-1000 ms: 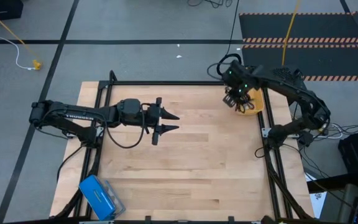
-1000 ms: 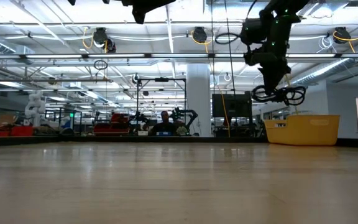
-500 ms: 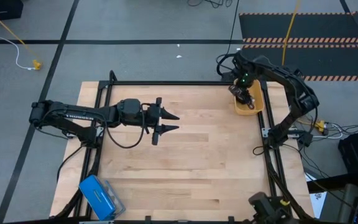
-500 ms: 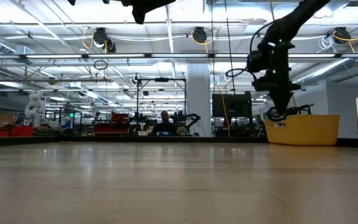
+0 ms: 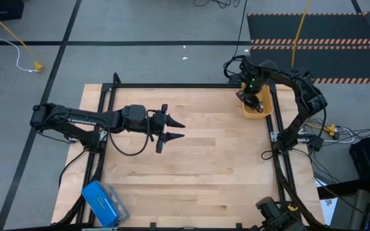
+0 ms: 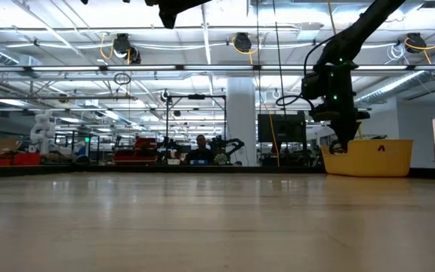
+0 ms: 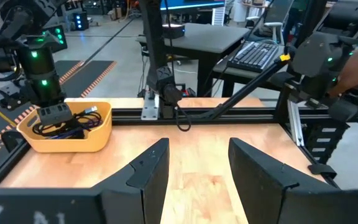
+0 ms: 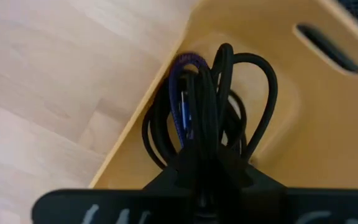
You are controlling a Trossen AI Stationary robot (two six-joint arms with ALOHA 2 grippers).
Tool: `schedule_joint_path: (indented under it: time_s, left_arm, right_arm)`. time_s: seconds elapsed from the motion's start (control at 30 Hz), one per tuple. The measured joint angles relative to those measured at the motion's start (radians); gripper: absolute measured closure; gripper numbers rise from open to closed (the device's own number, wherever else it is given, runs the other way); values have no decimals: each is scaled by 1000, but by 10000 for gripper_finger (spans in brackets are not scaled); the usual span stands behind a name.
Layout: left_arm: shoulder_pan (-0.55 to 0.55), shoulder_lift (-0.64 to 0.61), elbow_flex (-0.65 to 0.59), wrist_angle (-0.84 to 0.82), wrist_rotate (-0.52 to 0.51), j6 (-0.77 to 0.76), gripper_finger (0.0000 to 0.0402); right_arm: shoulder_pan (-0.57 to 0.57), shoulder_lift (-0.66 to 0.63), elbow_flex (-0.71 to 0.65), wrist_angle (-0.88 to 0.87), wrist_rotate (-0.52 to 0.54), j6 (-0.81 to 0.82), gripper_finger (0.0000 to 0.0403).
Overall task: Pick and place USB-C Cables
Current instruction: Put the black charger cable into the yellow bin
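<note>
A yellow bin (image 5: 266, 109) stands at the table's far right corner; it also shows in the low view (image 6: 376, 157) and the left wrist view (image 7: 89, 140). My right gripper (image 5: 254, 101) reaches down into it, shut on a black coiled cable (image 8: 232, 87). A purple cable (image 8: 180, 99) lies in the bin against its wall, beside the black coil. A second black coil cannot be told apart. My left gripper (image 5: 174, 128) is open and empty, above the table's left middle. My right gripper pinches the black coil's bundled strands (image 8: 205, 140) between its two fingers, several strands at once. The fingers come from above, pointing down into the bin. The coil's loops spread out beyond the fingertips, inside the bin, next to the purple cable.
A blue box (image 5: 103, 203) lies at the table's near left corner. A black frame rail (image 5: 185, 86) runs round the table. The bare wooden tabletop (image 5: 198, 167) lies between the two arms. A person sits far off in the room (image 6: 200, 149).
My right gripper has carried the black coil toward the table's far right and down, from hanging above the bin's rim into the bin. It has stayed shut on the coil.
</note>
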Motion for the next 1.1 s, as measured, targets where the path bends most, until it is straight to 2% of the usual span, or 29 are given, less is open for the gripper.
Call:
schedule_joint_path:
  time_s: [0.33,0.47,1.1]
  left_arm:
    - [-7,0,0,8,0,-1,234]
    - [-7,0,0,7,0,-2,234]
    - [-6,0,0,8,0,0,234]
  right_arm:
    - [0,0,-22,42,4,4,389]
    - [1,0,-22,46,82,26,381]
    - [2,-1,-22,29,103,67,303]
